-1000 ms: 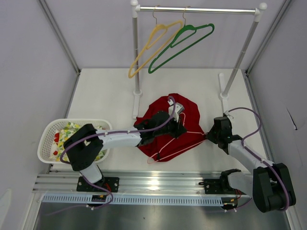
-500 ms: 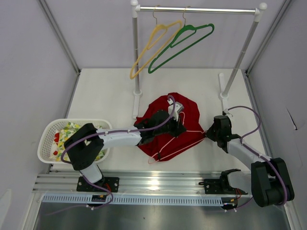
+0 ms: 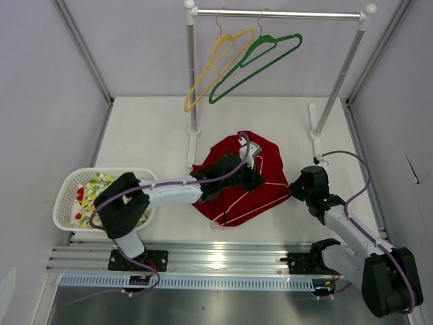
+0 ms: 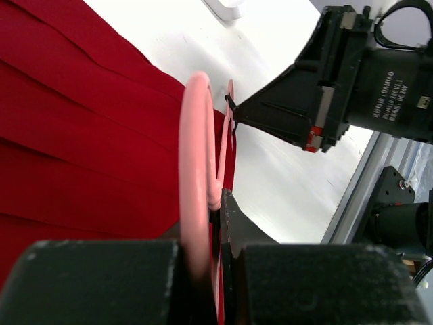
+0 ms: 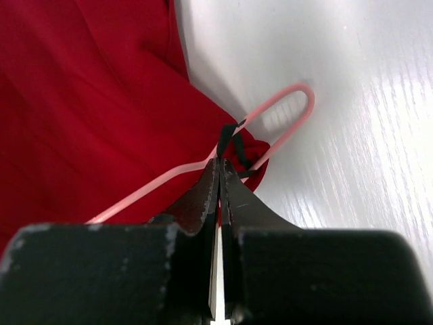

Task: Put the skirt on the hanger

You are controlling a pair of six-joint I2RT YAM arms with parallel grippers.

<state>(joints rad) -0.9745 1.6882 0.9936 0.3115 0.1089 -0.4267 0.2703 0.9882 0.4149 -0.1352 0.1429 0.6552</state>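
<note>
The right arm has swung its elbow toward the near edge, and the hanger (image 4: pixel 193 156) now lies mostly over the skirt (image 3: pixel 270 162), mid-surface (image 3: pixel 149 128). We see the left end effector (image 4: pixel 211 215) pinching the hanger wire and the right end effector (image 5: pixel 220 177) pressed together on the skirt's black loop (image 5: pixel 231 143). We judge the fitting about half done.

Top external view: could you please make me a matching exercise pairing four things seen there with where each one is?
Things:
1. skirt
2. pink hanger
3. green hanger
4. basket

Places:
A. hanging from the rail
B. at the left edge of the table
C. spread out in the middle of the table
D. lying across the red fabric

Pairs: 1-C, 2-D, 3-A, 4-B.
</note>
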